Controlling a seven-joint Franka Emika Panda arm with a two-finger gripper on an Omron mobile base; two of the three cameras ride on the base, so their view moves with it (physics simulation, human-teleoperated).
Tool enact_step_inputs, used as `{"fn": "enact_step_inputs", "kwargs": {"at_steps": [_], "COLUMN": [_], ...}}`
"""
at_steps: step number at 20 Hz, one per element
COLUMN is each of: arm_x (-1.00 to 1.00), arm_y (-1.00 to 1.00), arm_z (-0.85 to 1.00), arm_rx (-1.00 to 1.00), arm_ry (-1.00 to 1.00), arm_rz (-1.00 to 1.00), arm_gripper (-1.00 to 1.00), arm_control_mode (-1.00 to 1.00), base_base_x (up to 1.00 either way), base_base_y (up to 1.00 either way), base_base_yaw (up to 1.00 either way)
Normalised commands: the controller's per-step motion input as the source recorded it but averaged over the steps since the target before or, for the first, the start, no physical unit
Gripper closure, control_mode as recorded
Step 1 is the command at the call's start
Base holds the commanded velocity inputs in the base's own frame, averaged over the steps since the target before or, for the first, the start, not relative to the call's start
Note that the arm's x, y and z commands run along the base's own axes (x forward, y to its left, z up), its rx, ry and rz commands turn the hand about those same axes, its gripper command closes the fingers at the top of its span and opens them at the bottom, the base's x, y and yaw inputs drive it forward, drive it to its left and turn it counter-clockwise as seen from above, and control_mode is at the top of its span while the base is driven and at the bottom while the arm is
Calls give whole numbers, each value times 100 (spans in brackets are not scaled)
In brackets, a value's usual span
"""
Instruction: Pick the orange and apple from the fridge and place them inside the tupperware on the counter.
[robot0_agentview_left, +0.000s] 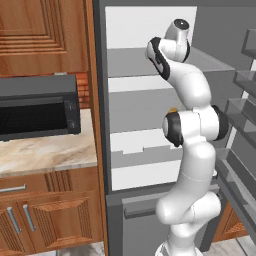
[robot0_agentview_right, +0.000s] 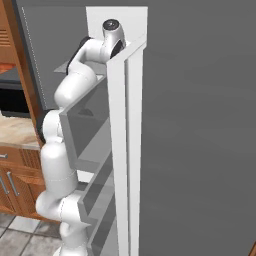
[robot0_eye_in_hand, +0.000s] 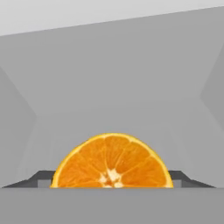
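A kitchen with brown cupboards and a beige counter at the lower left of the left base view. A black microwave sits on it. The grey fridge stands open in the middle, and the white arm reaches into it. In the hand view, the orange sits low in the middle, between two dark fingertips. I cannot tell if they squeeze it.
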Motion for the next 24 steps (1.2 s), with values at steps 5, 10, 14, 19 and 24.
{"fn": "enact_step_inputs", "kwargs": {"at_steps": [5,10,14,19,24], "arm_x": [-9,-89,-100,-100,-100], "arm_y": [0,0,0,27,60], "arm_z": [-30,-55,-29,-28,-42], "arm_rx": [0,0,0,0,-2], "arm_ry": [-2,0,0,0,0], "arm_rz": [0,0,0,2,9], "arm_gripper": [100,100,100,100,100], "arm_control_mode": [-100,-100,-100,-100,-100], "base_base_x": [0,0,0,0,0], "base_base_y": [0,0,0,0,0], "base_base_yaw": [0,0,0,0,0]}}
